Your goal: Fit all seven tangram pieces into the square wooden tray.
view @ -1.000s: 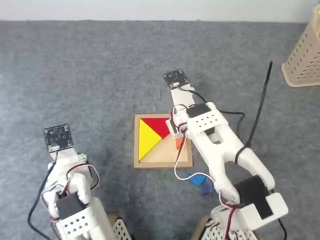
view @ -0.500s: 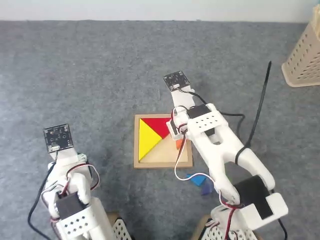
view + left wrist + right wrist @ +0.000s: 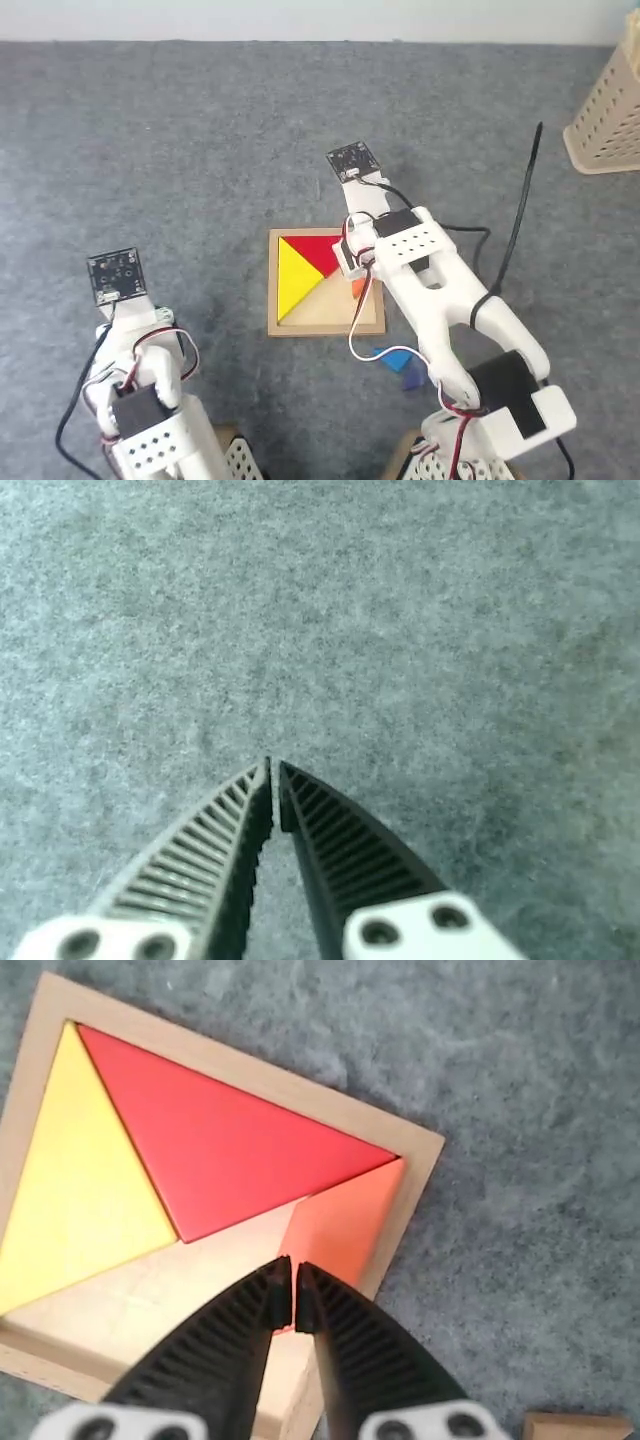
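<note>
- Surface: grey carpet (image 3: 200,150), with a perforated cream basket (image 3: 610,110) at its far right edge.
- Square wooden tray (image 3: 325,329): flat on the carpet, mid-table. It holds a yellow triangle (image 3: 293,278), a red triangle (image 3: 318,250) touching it, and an orange piece (image 3: 340,1230) against the right wall, touching the red triangle.
- Right gripper (image 3: 286,1295): jaws pressed together, nothing between them, tips over the orange piece's edge.
- Left gripper (image 3: 272,778): jaws closed, empty, over bare carpet, well apart from the tray.
- Blue piece (image 3: 398,358): on the carpet near the tray, beside the right arm.
</note>
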Controlling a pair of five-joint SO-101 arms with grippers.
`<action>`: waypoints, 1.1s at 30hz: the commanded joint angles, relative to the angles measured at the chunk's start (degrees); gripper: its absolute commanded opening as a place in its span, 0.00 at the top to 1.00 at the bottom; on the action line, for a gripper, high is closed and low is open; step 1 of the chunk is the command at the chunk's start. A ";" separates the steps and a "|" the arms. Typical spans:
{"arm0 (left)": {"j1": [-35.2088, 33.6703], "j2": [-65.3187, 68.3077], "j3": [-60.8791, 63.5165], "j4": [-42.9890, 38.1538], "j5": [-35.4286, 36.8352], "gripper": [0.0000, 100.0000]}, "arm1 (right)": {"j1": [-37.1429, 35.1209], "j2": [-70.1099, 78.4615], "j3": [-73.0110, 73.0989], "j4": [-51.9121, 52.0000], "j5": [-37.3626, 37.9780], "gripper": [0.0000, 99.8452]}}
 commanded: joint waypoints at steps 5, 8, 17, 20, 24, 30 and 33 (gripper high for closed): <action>0.18 -0.44 -0.48 0.35 0.88 0.99 | -0.31 -3.30 -0.53 -0.66 0.97 0.99; 0.18 -0.44 -0.48 0.35 0.88 0.99 | -0.40 -3.47 -0.53 -0.66 1.05 0.99; 0.18 -0.44 -0.48 0.35 0.88 0.99 | -0.22 -11.82 -0.62 1.98 5.10 0.99; 0.18 -0.44 -0.48 0.35 0.88 0.99 | -0.48 -16.40 0.00 3.47 5.10 0.99; 0.18 -0.44 -0.48 0.35 0.88 0.99 | 0.13 -16.04 5.01 -1.54 5.54 0.99; 0.18 -0.44 -0.48 0.35 0.88 0.99 | 4.53 -9.98 6.59 -8.75 5.54 0.99; 0.18 -0.44 -0.48 0.35 0.88 0.99 | 5.49 -6.99 6.07 -12.62 5.54 0.99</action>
